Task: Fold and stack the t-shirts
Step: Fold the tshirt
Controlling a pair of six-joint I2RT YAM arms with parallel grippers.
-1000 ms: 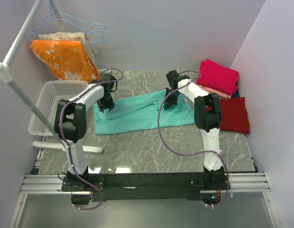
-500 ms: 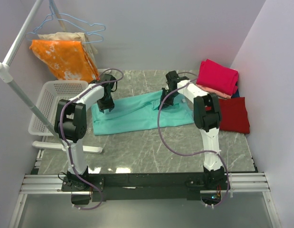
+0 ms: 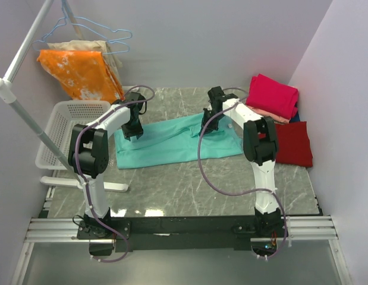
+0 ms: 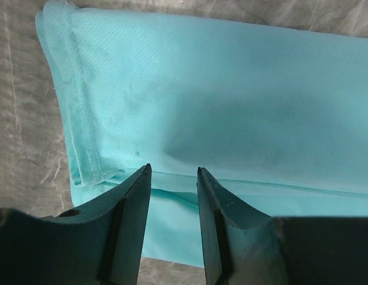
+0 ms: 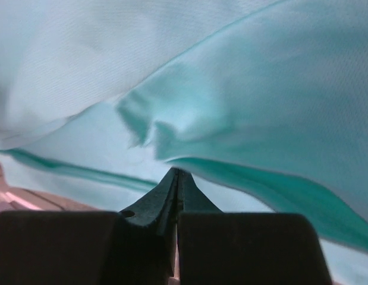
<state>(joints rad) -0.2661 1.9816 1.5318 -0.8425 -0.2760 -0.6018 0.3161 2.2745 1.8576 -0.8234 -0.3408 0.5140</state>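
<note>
At the far middle of the desk (image 3: 189, 190) the teal t-shirt (image 3: 166, 142) lies spread in a long band, and from its layered hem I judge it is already doubled lengthwise. My left fingers (image 4: 131, 205) stand apart just above its left end, close to the stitched hem, holding nothing. My right fingers (image 5: 167, 199) are pressed together at the shirt's far right part. Cloth puckers beyond their tip, but none shows between or over them, so I judge they hold nothing.

The step in hand, I think, is folding this shirt crosswise. Next my left fingers must come down and close on the hem, and my right fingers must grip the cloth, then both ends travel evenly so the layers do not slide. The magenta-pink t-shirt (image 3: 273, 95) sits folded at the far right corner, the dark red t-shirt (image 3: 293, 142) near it.
</note>
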